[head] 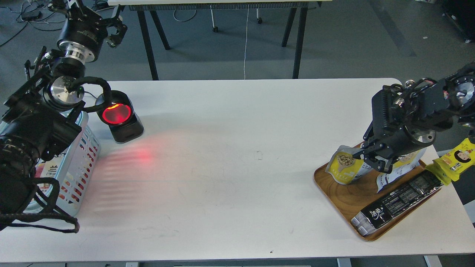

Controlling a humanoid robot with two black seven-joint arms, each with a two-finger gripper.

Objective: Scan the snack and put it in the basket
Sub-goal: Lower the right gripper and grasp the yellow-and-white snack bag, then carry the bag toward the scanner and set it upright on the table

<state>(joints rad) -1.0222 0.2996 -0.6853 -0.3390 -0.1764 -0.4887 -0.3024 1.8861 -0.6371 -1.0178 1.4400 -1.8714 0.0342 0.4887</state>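
Observation:
The snack (pixel 347 167), a pouch yellow below with a round picture of beige balls, rests upright on the left end of the wooden tray (pixel 343 198). My right gripper (pixel 375 160) is shut on the pouch's right edge and holds it on the tray. The pale blue basket (pixel 84 147) stands at the table's left edge, mostly hidden behind my left arm. My left gripper (pixel 115 31) is raised beyond the table's far left corner, fingers apart and empty.
A black scanner (pixel 119 115) with a glowing red window stands next to the basket and casts red light on the table. On the tray lie a black packet (pixel 397 202) and a white pouch (pixel 402 170). A yellow cartoon-face packet (pixel 458 157) lies at the right edge.

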